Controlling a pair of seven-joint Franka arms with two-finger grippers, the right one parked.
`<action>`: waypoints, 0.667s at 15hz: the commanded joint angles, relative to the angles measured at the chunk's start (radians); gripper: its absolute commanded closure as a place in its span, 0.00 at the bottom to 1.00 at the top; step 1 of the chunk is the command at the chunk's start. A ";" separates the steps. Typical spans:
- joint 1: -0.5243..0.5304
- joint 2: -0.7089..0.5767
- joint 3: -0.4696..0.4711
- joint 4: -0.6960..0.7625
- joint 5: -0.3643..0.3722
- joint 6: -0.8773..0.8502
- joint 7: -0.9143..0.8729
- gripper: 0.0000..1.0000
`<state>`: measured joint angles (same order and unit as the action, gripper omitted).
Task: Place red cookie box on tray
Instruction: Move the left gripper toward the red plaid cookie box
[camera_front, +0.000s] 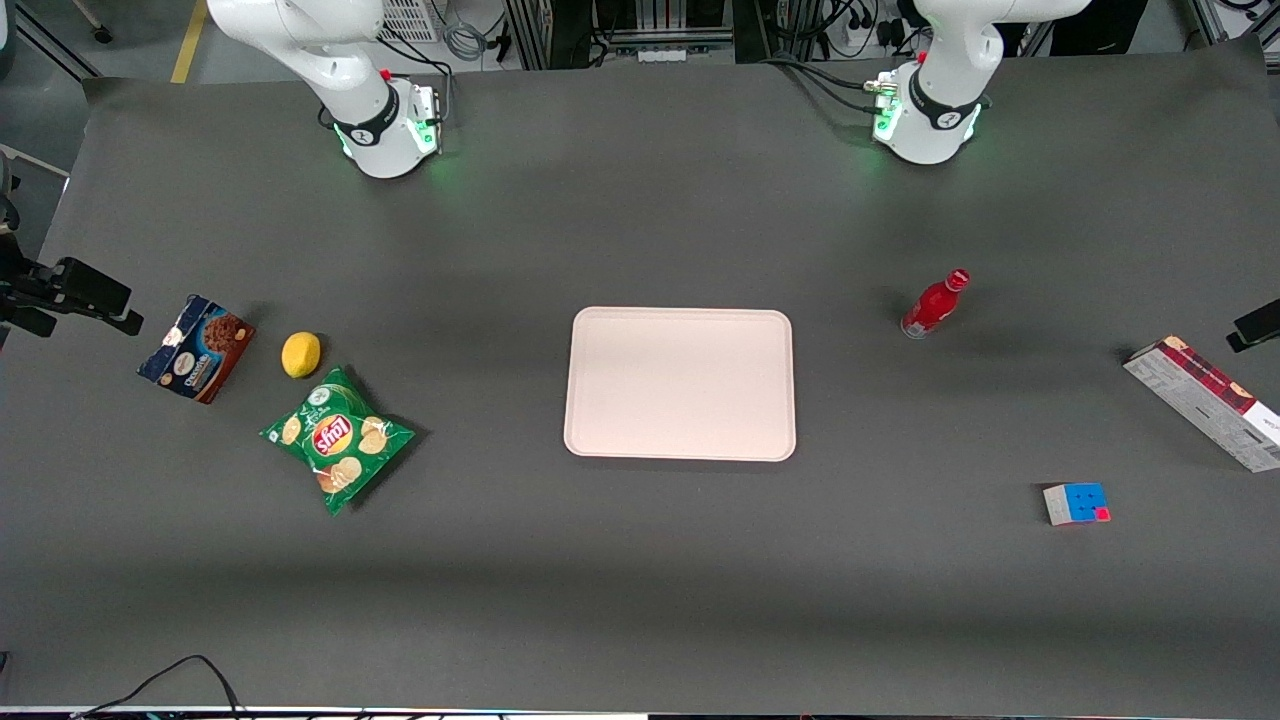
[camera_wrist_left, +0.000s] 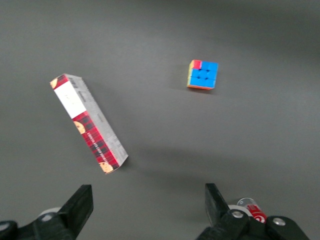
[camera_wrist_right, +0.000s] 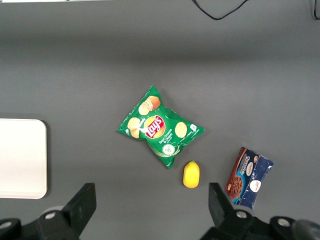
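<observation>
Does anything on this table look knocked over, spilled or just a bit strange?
Nothing is spilled or damaged. The red cookie box lies askew at the working arm's end of the table, partly cut off by the front view's edge. The tray holds nothing. The claw hangs open above the table, gripping nothing.

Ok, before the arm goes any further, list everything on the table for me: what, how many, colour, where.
red cookie box: one, dark red plaid face with white printed sides, at the working arm's end of the table, at the frame edge in the front view
tray: one, pale pink, mid-table, nothing on it
red bottle: one, between the tray and the red cookie box
puzzle cube: one, mostly blue face, nearer the front camera than the red cookie box
chip bag: one, green, toward the parked arm's end
lemon: one, yellow, beside the chip bag
chocolate cookie box: one, blue-brown, beside the lemon
gripper: one, black fingers open, above the table near the red cookie box, holding nothing
</observation>
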<state>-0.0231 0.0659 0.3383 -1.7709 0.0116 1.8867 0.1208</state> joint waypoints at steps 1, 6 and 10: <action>-0.005 0.043 0.057 0.022 -0.013 -0.003 0.022 0.00; 0.023 0.129 0.110 0.027 -0.041 0.038 0.019 0.00; 0.026 0.170 0.114 0.028 -0.061 0.064 -0.045 0.00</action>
<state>0.0061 0.2012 0.4444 -1.7703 -0.0312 1.9355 0.1207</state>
